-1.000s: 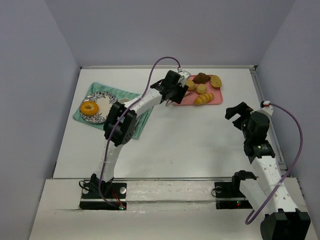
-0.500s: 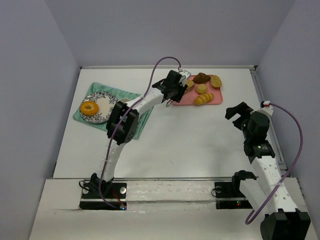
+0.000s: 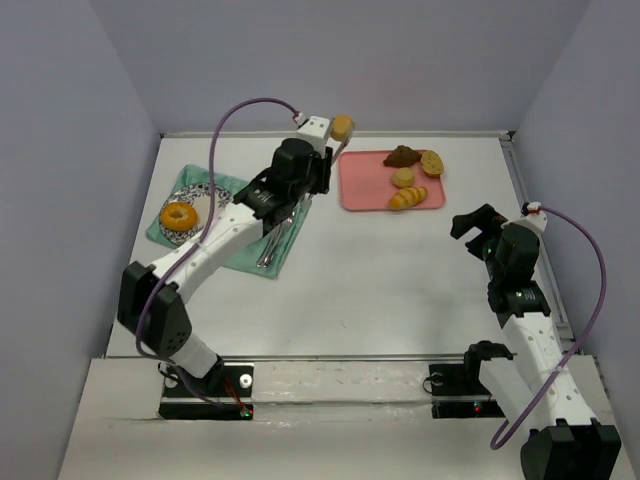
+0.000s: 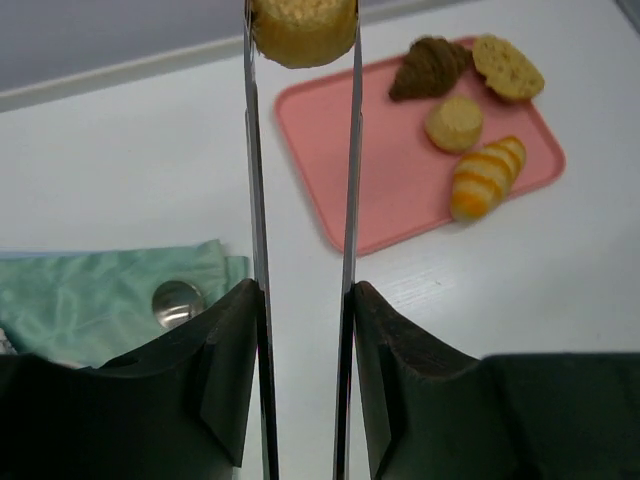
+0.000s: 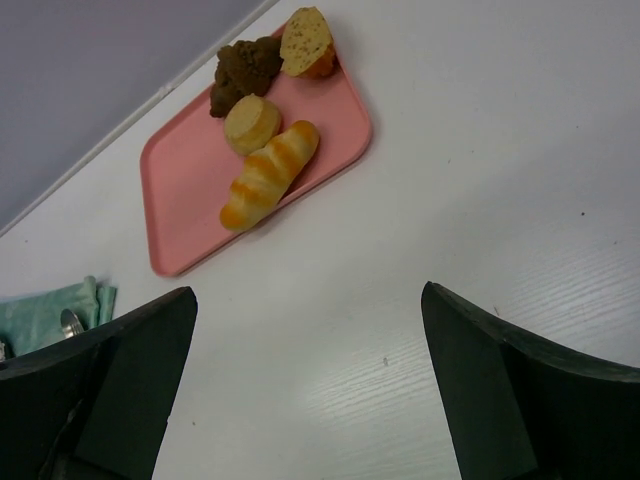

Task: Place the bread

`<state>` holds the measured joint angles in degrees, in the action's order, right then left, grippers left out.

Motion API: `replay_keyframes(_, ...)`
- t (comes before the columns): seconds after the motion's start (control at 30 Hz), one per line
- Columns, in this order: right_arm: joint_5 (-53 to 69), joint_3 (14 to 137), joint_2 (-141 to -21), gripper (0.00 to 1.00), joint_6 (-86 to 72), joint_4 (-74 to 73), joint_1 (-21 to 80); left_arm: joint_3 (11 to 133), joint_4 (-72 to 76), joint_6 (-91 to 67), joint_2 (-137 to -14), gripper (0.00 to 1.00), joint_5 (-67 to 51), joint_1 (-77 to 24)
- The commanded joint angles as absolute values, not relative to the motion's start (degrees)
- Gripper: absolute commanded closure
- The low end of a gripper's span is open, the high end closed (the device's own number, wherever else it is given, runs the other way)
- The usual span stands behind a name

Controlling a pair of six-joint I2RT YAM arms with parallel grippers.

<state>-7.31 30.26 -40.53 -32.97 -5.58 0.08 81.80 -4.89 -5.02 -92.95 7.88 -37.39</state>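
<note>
Standing by the near edge, I see the right pincer (image 5: pixel 305 350) hanging over the bare counter (image 3: pixel 400 290) with its fingers spread wide and nothing between them; it sits just as it did a second ago; farther in, the left arm reaches across a green cloth (image 3: pixel 258 250) and a patterned plate (image 3: pixel 208 200) that carries a doughnut (image 3: pixel 180 216); beyond that, the left pincer (image 4: pixel 302 55) pinches a small round bun (image 4: pixel 303 28) between the tips of its long thin blades, up in the air near the back edge of the counter and just left of the pink tray (image 4: pixel 380 170); I would guess the bun is very light, soft and a bit crumbly, so a firm squeeze would dent it and a slack one could let it slide off those smooth blades; across its rounded sides, as it is held now, looks the sensible place; on the tray lie a striped roll (image 4: pixel 483 178), a little round cake (image 4: pixel 455 122), a dark croissant (image 4: pixel 428 65) and a torn piece (image 4: pixel 508 68); a second ago the left pincer was down at the tray's left end among the breads; since then it has risen and swung left, taking the bun off the tray.
</note>
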Motion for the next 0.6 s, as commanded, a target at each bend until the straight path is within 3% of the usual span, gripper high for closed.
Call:
replay_keyframes(0.0, -7.21, 31.2, -40.52, 0.0, -32.61, -3.34, 0.18, 71.92, -0.62, -15.27, -80.18, 0.55, 21.44, -34.99)
replay_keyframes(0.1, -6.95, 31.2, -40.69, 0.0, -32.69, -3.16, 0.18, 64.27, -4.04, -23.1, -74.02, 0.55, 27.05, -29.46)
replay_keyframes(0.3, -6.24, 31.46, -41.92, 0.0, -32.87, -2.55, 0.18, 49.59, -3.36, -32.69, -64.44, 0.55, 26.83, -16.81)
replay_keyframes(0.57, -6.15, 31.73, -43.5, 0.0, -32.96, -2.37, 0.18, 45.18, -5.71, -36.12, -66.0, 0.54, 28.3, -13.01)
